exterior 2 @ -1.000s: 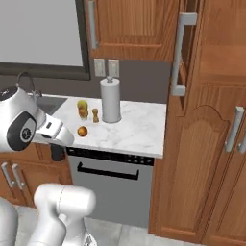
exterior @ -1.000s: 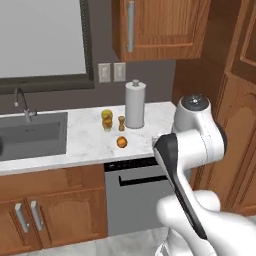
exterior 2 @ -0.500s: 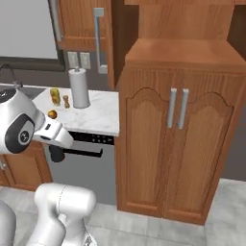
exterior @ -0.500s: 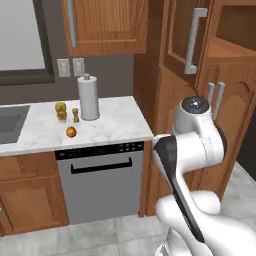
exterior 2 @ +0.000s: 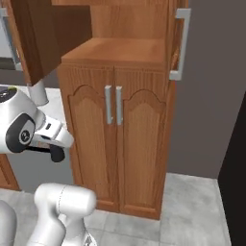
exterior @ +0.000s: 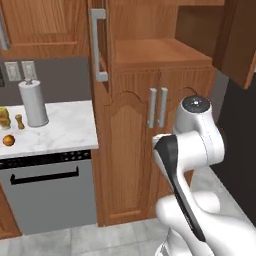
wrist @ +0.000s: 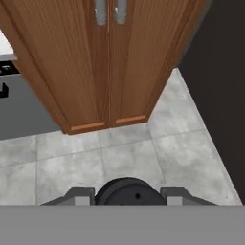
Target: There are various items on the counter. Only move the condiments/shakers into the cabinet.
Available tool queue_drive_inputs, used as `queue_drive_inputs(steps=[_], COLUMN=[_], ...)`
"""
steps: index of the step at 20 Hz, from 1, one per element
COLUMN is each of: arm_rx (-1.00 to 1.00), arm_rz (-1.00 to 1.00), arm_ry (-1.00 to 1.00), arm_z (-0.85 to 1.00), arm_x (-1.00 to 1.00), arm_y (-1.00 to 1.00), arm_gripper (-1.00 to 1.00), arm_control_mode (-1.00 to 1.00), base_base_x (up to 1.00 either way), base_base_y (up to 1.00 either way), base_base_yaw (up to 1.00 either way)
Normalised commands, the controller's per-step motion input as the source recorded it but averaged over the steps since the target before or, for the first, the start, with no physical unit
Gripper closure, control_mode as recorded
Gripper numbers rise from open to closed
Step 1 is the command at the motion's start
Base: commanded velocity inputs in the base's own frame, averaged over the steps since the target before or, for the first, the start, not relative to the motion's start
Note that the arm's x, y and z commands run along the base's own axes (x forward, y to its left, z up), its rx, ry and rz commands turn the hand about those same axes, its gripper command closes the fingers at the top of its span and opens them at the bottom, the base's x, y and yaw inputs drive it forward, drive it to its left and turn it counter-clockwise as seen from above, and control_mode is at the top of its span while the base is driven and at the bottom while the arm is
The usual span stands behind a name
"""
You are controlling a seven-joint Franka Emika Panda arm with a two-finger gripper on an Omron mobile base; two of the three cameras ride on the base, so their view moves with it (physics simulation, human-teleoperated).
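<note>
Kitchen, at the tall cabinet: my pincer (wrist: 128,197) is clamped on the small black shaker (wrist: 127,189), whose round dark top sits between my two fingertips at the bottom of the hand view. From the right base view, the pincer (exterior 2: 54,150) hangs low in front of the dishwasher, with a dark shape beneath it. My hand looks down at the grey tiled floor (wrist: 124,158) and the foot of the low doors (wrist: 95,62).

Above those doors, with their paired short grey handles (exterior: 156,107), the cabinet (exterior: 150,30) stands open. Its wooden shelf (exterior: 155,52) is bare, and its tall door with the long grey bar handle (exterior: 99,45) is swung out toward the counter (exterior: 65,130).

The other items are on the white marble counter, well apart from me. The tall grey canister (exterior: 33,103) stands upright toward the back edge. The yellow bottle (exterior: 4,118) is farther from the cabinet, cut off by the left edge of the left base view. The small wooden shaker (exterior: 19,121) stands just beside the bottle, between it and the canister. The orange round fruit (exterior: 8,140) lies near the counter's front edge, in front of the bottle. A grey dishwasher front (exterior: 47,187) sits under the counter.
</note>
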Motion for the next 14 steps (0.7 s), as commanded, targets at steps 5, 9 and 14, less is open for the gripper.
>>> queue_drive_inputs(steps=[5, 9, 14], arm_rx=[0.00, 0.00, 0.00], arm_rz=[0.00, 0.00, 0.00], arm_ry=[0.00, 0.00, 0.00], arm_z=[0.00, 0.00, 0.00], arm_x=[0.00, 0.00, 0.00], arm_y=[0.00, 0.00, 0.00], arm_gripper=[1.00, 1.00, 1.00], arm_control_mode=[1.00, 1.00, 1.00], base_base_x=[0.88, 1.00, 0.97], base_base_y=[-0.54, -0.17, -0.02], base_base_yaw=[0.02, 0.02, 0.00])
